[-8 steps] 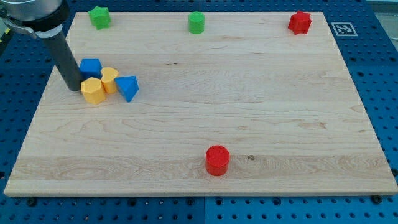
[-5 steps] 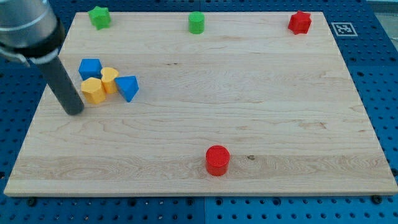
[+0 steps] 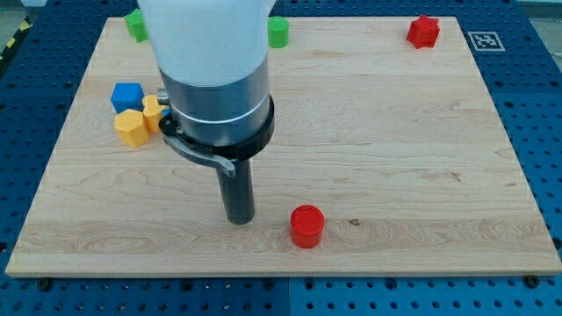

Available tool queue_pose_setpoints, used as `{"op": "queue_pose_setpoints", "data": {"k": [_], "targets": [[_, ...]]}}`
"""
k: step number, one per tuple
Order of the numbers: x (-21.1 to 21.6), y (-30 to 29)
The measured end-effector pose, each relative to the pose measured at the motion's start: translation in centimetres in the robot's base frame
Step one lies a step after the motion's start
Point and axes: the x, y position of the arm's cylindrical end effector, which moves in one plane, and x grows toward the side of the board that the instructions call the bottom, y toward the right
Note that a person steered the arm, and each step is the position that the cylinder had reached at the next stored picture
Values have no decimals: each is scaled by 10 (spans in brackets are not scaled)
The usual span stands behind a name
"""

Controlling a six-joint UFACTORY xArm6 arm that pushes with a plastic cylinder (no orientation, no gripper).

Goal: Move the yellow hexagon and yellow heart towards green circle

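The only marking in view is a black-and-white square tag [image 3: 486,40] off the tabletop's [image 3: 395,158] far right corner at the view's top — a coded pattern, no readable words. My tip [image 3: 239,219] rests on the wood near the view's bottom, just to the view's left of the red circle [image 3: 307,226] and apart from it; the tool is a plain rod with nothing that opens or closes, and it touches no block. The arm's large body covers part of the view's upper middle. The yellow hexagon [image 3: 131,128] sits at the view's left, just beside the yellow heart [image 3: 153,111], which is partly hidden by the arm. A blue cube [image 3: 127,95] stands right above them. The green circle [image 3: 278,32] is at the view's top edge, well apart from the yellow pair — half hidden. A green block [image 3: 134,24] shows at the top left, a red block [image 3: 423,32] at the top right.
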Motion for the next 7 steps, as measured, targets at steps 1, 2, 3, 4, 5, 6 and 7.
{"op": "queue_pose_setpoints", "data": {"k": [1, 2, 3, 4, 5, 6, 7], "targets": [[0, 0], [0, 0], [-6, -12], [-30, -59], [-53, -116], [-72, -167], [-76, -179]]}}
